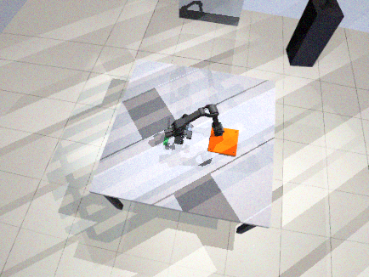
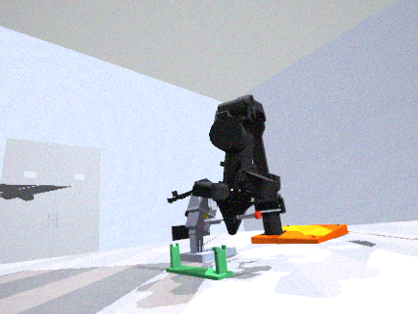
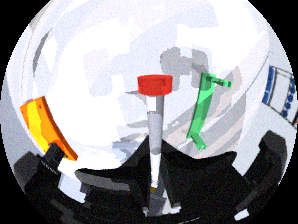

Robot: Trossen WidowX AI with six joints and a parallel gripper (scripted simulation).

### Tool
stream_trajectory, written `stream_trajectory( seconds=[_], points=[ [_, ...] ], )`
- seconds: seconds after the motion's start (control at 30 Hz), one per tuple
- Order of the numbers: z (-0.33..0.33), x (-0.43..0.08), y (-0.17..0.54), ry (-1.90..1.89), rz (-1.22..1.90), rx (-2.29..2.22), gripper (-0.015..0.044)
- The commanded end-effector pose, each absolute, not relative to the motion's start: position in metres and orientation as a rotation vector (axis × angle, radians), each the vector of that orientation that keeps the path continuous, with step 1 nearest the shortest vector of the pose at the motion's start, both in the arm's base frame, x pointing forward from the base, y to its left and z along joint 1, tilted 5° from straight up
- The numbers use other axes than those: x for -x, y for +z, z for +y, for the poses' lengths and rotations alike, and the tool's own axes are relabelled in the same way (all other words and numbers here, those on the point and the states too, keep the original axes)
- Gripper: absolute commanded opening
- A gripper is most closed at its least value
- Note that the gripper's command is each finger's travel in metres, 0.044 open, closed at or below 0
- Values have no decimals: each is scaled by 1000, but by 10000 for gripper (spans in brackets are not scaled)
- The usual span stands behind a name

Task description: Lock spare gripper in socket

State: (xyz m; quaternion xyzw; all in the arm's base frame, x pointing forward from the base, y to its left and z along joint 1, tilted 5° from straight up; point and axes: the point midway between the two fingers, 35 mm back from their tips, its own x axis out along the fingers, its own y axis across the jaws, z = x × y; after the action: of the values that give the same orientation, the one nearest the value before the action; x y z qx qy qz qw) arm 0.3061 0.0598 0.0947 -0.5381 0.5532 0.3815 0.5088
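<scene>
My gripper (image 2: 234, 226) (image 3: 152, 138) is shut on the pin's light shaft. The lock pin (image 2: 247, 216) (image 3: 155, 120) lies across the closed fingers, its red head (image 2: 257, 215) (image 3: 155, 85) free on the near side in the wrist view. The shaft's far end reaches the grey mount (image 2: 196, 236) by a yellow mark (image 2: 206, 217) (image 3: 153, 190); how far it sits in the socket is hidden. A thin black forked part (image 2: 173, 196) and a black block (image 2: 180, 233) show beside the mount; I cannot tell which belongs to the spare gripper, or its seating.
A green two-post cradle (image 1: 166, 141) (image 2: 195, 272) (image 3: 201, 110) stands in front of the mount in the exterior view, with nothing resting on it. The arm's base stands on an orange plate (image 1: 224, 146) (image 2: 308, 236) (image 3: 42, 120). A dark pillar (image 1: 315, 34) stands beyond the table.
</scene>
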Motion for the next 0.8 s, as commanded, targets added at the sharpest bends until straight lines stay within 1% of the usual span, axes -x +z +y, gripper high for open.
stream_trajectory(
  seconds=[0.0,0.77],
  points=[
    [56,-305,93,920,1337,1303,0],
    [47,-303,92,910,1329,1307,0]
  ],
)
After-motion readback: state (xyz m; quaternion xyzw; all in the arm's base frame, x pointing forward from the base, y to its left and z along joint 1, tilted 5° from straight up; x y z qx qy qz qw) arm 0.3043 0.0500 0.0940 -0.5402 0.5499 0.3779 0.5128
